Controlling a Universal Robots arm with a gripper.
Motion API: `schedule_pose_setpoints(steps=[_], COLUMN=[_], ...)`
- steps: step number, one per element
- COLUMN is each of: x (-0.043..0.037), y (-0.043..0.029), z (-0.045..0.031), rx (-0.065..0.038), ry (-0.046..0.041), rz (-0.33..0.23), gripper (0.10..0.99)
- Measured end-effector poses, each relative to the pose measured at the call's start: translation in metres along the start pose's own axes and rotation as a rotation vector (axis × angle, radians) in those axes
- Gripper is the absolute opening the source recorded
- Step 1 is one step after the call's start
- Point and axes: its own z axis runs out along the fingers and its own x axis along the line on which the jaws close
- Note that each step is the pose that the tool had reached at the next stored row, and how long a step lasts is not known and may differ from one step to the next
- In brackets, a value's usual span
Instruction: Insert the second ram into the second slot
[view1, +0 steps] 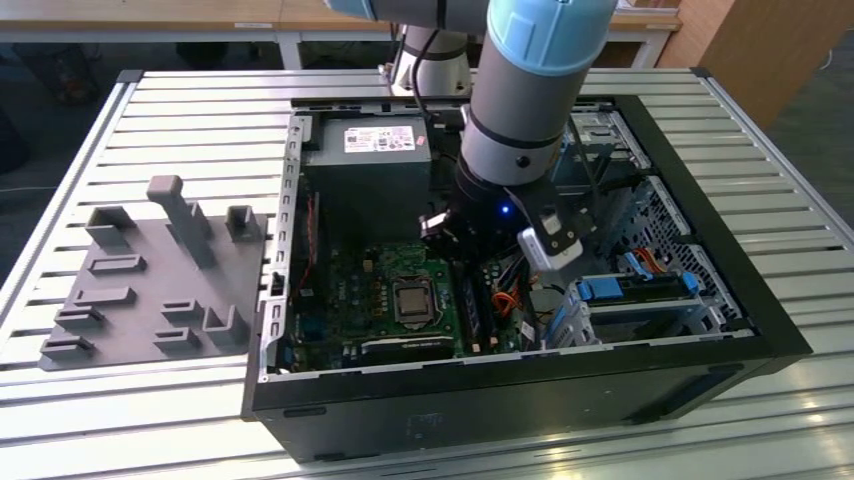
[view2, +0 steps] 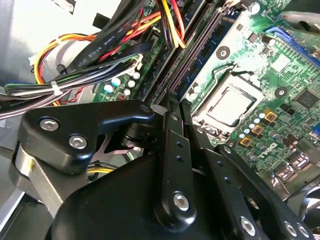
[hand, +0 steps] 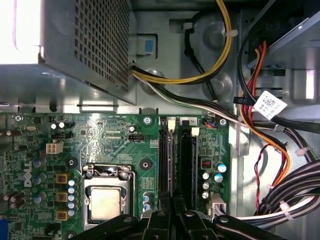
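Slatted metal table (view1: 200, 110), bearing an open computer case (view1: 534, 375) into which my arm reaches from above. The second ram (hand: 170, 155) stands edge-on among the memory slots, so in the first wrist view it appears as a thin pale line. In the second wrist view it is a bluish strip (view2: 200, 52) running straight towards my fingertips. Its near end passes beneath my gripper (hand: 172, 202) and is hidden. My fingers (view2: 170, 130) are drawn together with their tips over that end. I cannot tell whether they touch the strip, or how deep it sits. Dark slots (hand: 187, 160) lie just beside it, on the side away from the processor socket (hand: 106, 197). Room is tight there: a bundle of cables (hand: 270, 145) runs near the slots, and the power supply (hand: 100, 45) stands to one side of the far end. In the exterior view my gripper covers only the far end of the slot area; the drive cage (view1: 641, 295) stands towards the exterior view's right. A grey fixture (view1: 147, 290) rests on the table, close beside the case.
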Motion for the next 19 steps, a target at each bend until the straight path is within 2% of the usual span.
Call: schedule_pose_setpoints(steps=[19], x=[-0.0010], y=[-0.0024], z=[0.0013], rx=[0.000], ry=[0.0010], rz=[0.005], gripper=[0.137])
